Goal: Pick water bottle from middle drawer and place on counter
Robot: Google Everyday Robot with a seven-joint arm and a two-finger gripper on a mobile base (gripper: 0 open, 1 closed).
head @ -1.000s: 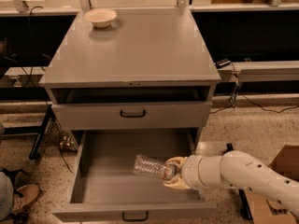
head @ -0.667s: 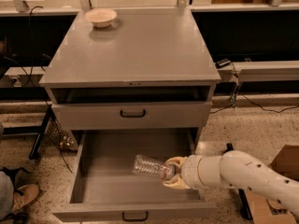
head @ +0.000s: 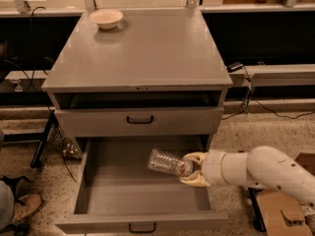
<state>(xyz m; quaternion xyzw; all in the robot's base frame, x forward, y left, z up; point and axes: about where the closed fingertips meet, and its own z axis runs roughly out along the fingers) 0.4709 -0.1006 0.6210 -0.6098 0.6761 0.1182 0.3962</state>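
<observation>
The middle drawer [head: 103, 200] is pulled wide open below the shallower handled drawer [head: 140, 120]. The water bottle [head: 166, 162], clear and ribbed, lies tilted in the air above the drawer's right half, cap end toward the right. My gripper [head: 193, 169] reaches in from the right on a white arm and is shut on the bottle's cap end, with pale fingers [head: 196, 157] above and below it. The grey counter [head: 140, 48] lies above, well clear of the gripper.
A pale bowl [head: 106, 18] sits on the counter's back left corner. A cardboard box [head: 279, 211] stands on the speckled floor at the lower right. Cables and a black rail run behind the cabinet. A shoe [head: 22, 207] shows at the lower left.
The bottle has risen slightly and tilted, its base end now a little higher over the drawer. The gripper stays shut on it.
</observation>
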